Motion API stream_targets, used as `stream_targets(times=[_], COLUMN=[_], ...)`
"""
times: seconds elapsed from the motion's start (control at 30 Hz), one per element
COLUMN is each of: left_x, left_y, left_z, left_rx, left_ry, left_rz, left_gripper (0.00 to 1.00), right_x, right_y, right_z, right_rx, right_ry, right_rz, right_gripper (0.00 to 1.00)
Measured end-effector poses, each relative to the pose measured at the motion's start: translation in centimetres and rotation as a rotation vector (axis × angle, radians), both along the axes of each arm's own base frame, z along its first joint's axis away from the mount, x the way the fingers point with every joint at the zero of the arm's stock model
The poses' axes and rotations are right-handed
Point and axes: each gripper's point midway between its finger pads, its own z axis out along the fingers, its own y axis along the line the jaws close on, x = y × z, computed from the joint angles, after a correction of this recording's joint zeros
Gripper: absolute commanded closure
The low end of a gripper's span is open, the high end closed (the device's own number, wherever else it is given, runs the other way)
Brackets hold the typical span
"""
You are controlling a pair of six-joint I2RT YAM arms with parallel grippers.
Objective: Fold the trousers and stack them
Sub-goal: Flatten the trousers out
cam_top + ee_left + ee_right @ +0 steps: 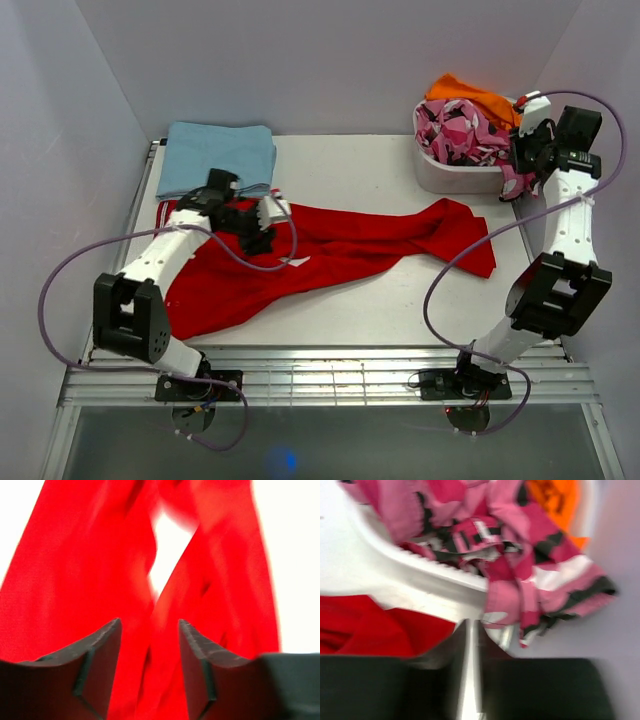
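The red trousers (340, 245) lie spread across the table, waist end at the left and one leg reaching right toward the basket. My left gripper (272, 215) hovers over their upper left part. In the left wrist view it (150, 625) is open, its jaws apart with only the red fabric (90, 570) below them. My right gripper (520, 170) is raised at the right side of the basket. In the right wrist view it (471, 625) is shut with nothing in it, and a trouser leg end (365, 625) shows at the lower left.
A white basket (450, 178) at the back right holds a pink-black-white patterned garment (460, 130) spilling over its rim (420, 585), plus an orange garment (470, 95). A light blue folded garment (218, 150) lies at the back left. Walls close in on three sides.
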Motion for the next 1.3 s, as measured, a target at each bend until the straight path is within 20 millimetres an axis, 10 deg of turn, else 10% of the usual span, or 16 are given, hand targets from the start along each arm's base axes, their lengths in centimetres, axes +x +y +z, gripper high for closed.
stream_targets(times=[0.07,0.17,0.37,0.5,0.53,0.7,0.9,1.0,1.17,1.3], left_x=[0.0,0.2,-1.8,-2.7,-2.8,-2.3,-0.9,-1.9,-7.5,-13.7], left_y=[-7.0,-16.5,-26.7,-31.0,-32.1,-34.4,-34.2,-32.7,-26.9,-23.1], left_z=[1.5,2.2,-3.5,-7.2,-8.2,-10.3,-10.5,-10.7,-10.7,-8.7], left_rx=[-0.005,-0.054,-0.026,0.018,0.032,0.079,0.113,0.128,0.204,0.192], left_ry=[-0.022,-0.059,-0.013,-0.035,-0.046,-0.098,-0.164,-0.173,-0.06,0.053], left_rz=[-0.131,-0.268,-0.376,-0.436,-0.448,-0.454,-0.411,-0.43,-0.527,-0.649], left_gripper=[0.37,0.34,0.34,0.34,0.35,0.46,0.86,0.97,1.0,0.99], right_x=[0.8,-0.7,-10.2,-11.9,-11.8,-10.9,-10.2,-7.9,-4.4,-3.3], right_y=[0.8,1.9,5.0,5.5,5.4,4.9,5.3,5.5,5.1,4.9], right_z=[-0.7,-5.9,-16.9,-19.2,-19.3,-20.7,-18.8,-12.3,-4.2,-3.4], right_rx=[0.053,0.111,0.223,0.248,0.247,0.244,0.273,0.278,0.254,0.27], right_ry=[0.065,0.229,0.57,0.632,0.63,0.629,0.611,0.468,0.257,0.226], right_rz=[0.048,0.105,0.135,0.123,0.12,0.094,0.099,0.123,0.127,0.11], right_gripper=[0.21,0.1,0.08,0.1,0.27,0.92,0.92,0.92,0.92,0.92])
